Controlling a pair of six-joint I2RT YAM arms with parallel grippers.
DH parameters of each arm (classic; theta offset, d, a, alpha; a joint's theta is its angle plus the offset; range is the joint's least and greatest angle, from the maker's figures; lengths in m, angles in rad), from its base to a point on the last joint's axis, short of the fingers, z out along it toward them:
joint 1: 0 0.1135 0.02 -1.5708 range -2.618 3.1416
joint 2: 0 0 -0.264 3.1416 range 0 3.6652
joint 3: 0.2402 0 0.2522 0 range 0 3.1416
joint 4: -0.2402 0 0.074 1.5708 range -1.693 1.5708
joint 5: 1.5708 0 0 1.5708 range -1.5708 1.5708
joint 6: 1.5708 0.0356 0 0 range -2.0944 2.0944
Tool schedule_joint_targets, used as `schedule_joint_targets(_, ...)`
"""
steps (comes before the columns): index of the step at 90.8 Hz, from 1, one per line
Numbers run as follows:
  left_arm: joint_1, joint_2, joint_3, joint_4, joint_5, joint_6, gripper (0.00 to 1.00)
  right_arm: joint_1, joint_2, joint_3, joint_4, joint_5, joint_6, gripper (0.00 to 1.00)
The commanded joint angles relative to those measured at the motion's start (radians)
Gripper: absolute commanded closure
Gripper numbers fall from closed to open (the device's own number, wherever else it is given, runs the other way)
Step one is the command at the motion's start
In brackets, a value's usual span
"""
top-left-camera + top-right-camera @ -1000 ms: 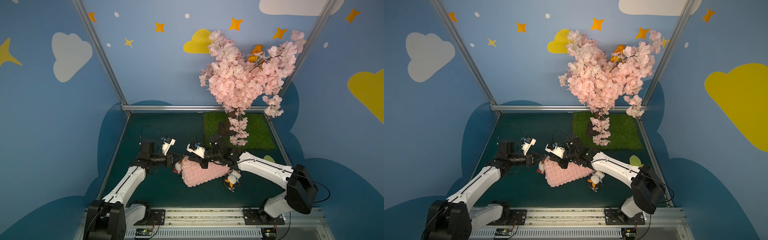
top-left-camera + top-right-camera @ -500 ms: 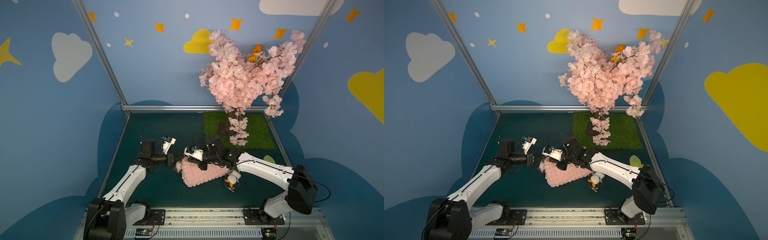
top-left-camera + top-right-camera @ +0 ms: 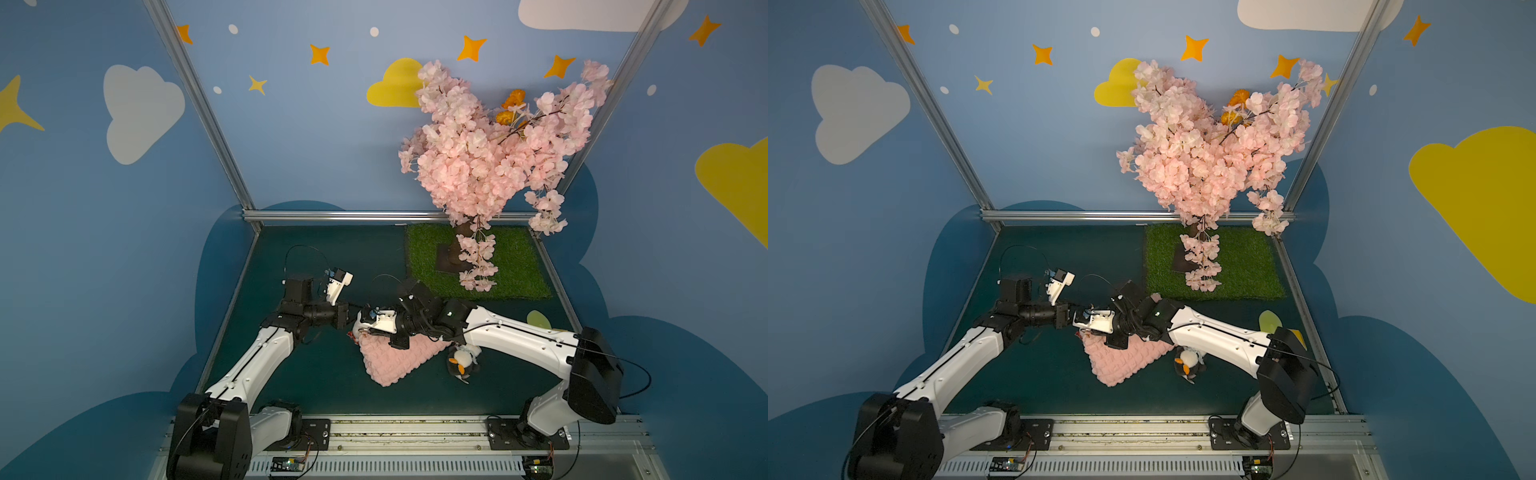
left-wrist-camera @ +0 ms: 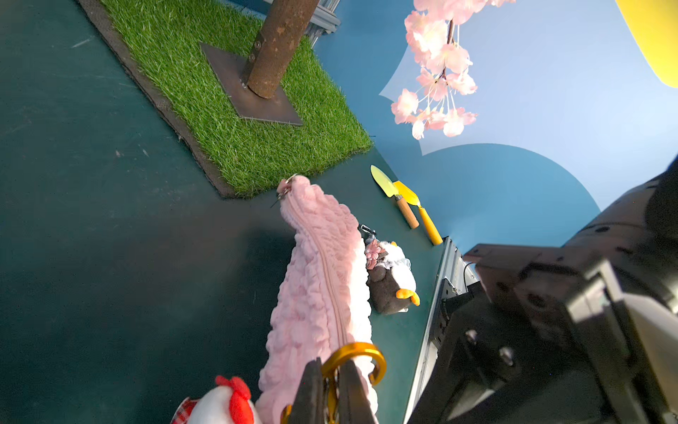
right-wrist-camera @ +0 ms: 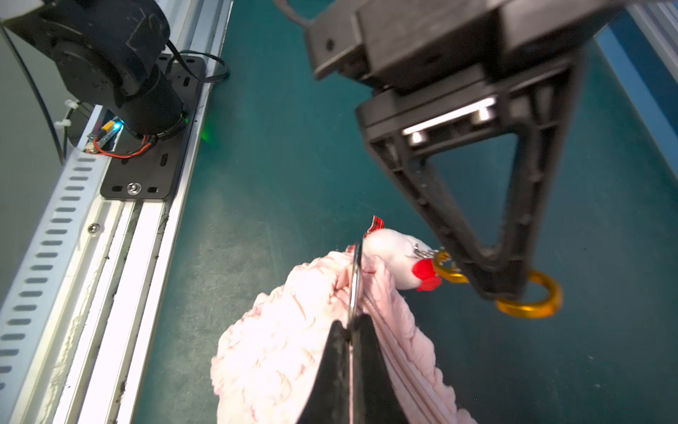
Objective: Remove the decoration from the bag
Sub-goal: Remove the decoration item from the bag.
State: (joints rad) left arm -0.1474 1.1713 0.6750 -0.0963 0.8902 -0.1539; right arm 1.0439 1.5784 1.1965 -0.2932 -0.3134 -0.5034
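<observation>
left gripper (image 4: 330, 372) pinched gold carabiner (image 4: 371, 351) of chicken charm (image 5: 392, 253); right gripper (image 5: 352, 336) clamped bag (image 5: 279, 348) by its metal ring (image 5: 355, 279)

A puffy pink bubble-knit pouch (image 3: 395, 361) is pictured lying slantwise on the dark green tabletop (image 3: 324, 374), one zipper end raised, where a white plush chicken charm (image 5: 396, 257) is chained to a gold ring (image 5: 528, 304).

arm links (image 3: 266, 361) white | joints (image 3: 594, 378) black | base plate (image 5: 146, 176) black, slotted | end effector fingers (image 5: 425, 198) black, ribbed
</observation>
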Motion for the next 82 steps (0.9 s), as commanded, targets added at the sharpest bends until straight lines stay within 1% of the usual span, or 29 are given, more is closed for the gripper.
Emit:
schedule_joint_targets(1, 0.005, 0.016, 0.027, -0.011, 0.014, 0.014, 0.98, -0.004, 0.002, 0.019, -0.027, 0.005, 0.011, 1.0)
schedule_joint_targets(9, 0.006, 0.004, 0.029, -0.047, -0.015, 0.042, 0.98, -0.04, -0.011, 0.002, 0.018, 0.018, 0.091, 1.0)
schedule_joint_targets(18, 0.015, -0.011, 0.038, -0.126, -0.111, 0.087, 0.98, -0.071, -0.012, -0.003, 0.067, 0.033, 0.146, 1.0)
schedule_joint_targets(30, 0.012, 0.006, 0.072, -0.214, -0.154, 0.129, 0.98, -0.096, -0.015, -0.011, 0.117, 0.051, 0.205, 1.0)
schedule_joint_targets(39, -0.001, 0.009, 0.059, -0.212, -0.18, 0.126, 0.98, -0.111, -0.01, -0.011, 0.128, 0.073, 0.253, 1.0)
schedule_joint_targets(52, -0.041, 0.059, 0.059, -0.212, -0.239, 0.111, 0.98, -0.146, 0.005, -0.007, 0.139, 0.08, 0.304, 1.0)
schedule_joint_targets(69, -0.086, 0.132, 0.079, -0.205, -0.338, 0.045, 0.97, -0.155, 0.025, 0.011, 0.109, 0.105, 0.322, 1.0)
schedule_joint_targets(82, -0.117, 0.148, 0.08, -0.18, -0.365, 0.028, 0.96, -0.158, 0.041, 0.021, 0.078, 0.119, 0.331, 1.0)
